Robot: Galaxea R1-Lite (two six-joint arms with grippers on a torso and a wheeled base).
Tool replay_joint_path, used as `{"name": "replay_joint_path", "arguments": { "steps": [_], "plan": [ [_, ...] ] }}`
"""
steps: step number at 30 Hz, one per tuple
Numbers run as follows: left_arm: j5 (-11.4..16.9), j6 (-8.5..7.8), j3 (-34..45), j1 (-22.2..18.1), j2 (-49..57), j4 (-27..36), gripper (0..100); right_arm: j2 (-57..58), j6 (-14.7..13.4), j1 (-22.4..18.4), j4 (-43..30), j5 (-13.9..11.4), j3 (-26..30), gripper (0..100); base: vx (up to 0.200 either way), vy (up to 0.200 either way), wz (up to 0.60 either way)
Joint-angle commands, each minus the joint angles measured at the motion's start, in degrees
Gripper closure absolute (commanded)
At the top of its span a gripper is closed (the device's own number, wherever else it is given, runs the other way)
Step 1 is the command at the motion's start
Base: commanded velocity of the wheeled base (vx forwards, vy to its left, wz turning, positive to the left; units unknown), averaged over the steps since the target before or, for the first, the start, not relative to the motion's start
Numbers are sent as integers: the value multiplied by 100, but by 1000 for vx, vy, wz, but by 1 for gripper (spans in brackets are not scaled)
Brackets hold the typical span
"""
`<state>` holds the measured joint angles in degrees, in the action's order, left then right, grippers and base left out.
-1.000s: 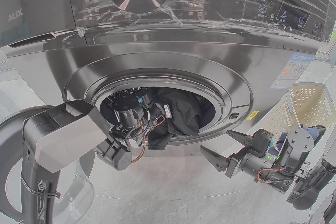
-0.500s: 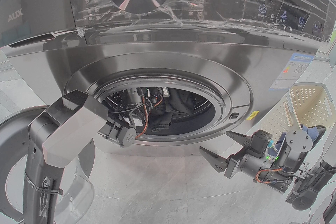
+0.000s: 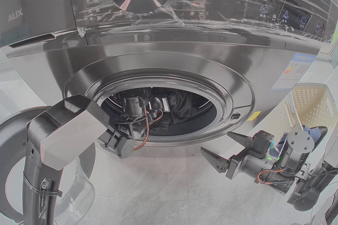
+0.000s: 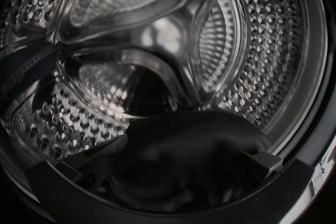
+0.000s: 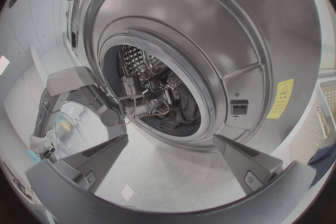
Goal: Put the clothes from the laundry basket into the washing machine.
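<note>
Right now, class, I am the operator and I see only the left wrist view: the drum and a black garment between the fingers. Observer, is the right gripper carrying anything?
Observer: No. The right gripper is open and empty, over the floor in front of the washing machine.
Operator: Does any of the black garment hang out over the door rim?
Observer: In the head view the black garment lies inside the opening, and none of it seems to drape over the rim.
Operator: Are there clothes in the laundry basket?
Observer: Yes. Blue cloth shows in the laundry basket, behind the right arm.
</note>
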<state>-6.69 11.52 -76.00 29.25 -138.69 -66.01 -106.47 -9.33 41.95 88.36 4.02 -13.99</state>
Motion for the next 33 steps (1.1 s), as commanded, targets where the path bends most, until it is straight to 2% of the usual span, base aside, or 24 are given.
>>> {"name": "replay_joint_path", "arguments": {
  "steps": [1, 5, 11, 12, 17, 20, 28, 33],
  "plan": [
    [212, 17, 788, 301, 273, -8, 0, -5, 1, 6, -3, 2, 2, 0, 0, 0, 0],
    [362, 8, 990, 433, 290, -52, 0, -5, 1, 15, 6, 2, 2, 0, 0, 0, 0],
    [335, -45, 938, 433, 79, -43, 0, -14, 1, 15, -3, -7, 2, 0, 0, 0, 0],
    [326, -45, 920, 424, 53, -43, 100, -14, 1, 15, -3, -7, 2, 0, 0, 0, 0],
    [230, -27, 568, 354, -61, -26, 100, -23, 1, 15, 6, -7, 2, 0, 0, 0, 0],
    [-51, -27, 120, 213, -114, -61, 100, -40, 1, 15, 6, -7, 2, 0, 0, 0, 0],
    [-368, -9, -1031, 90, -431, -289, 100, -40, 1, 24, 6, -7, -7, 0, 0, 0, 0],
    [-385, -1, -1251, 99, -501, -360, 100, -40, -8, 24, 6, -7, -7, 0, 0, 0, 0]
  ]
}}
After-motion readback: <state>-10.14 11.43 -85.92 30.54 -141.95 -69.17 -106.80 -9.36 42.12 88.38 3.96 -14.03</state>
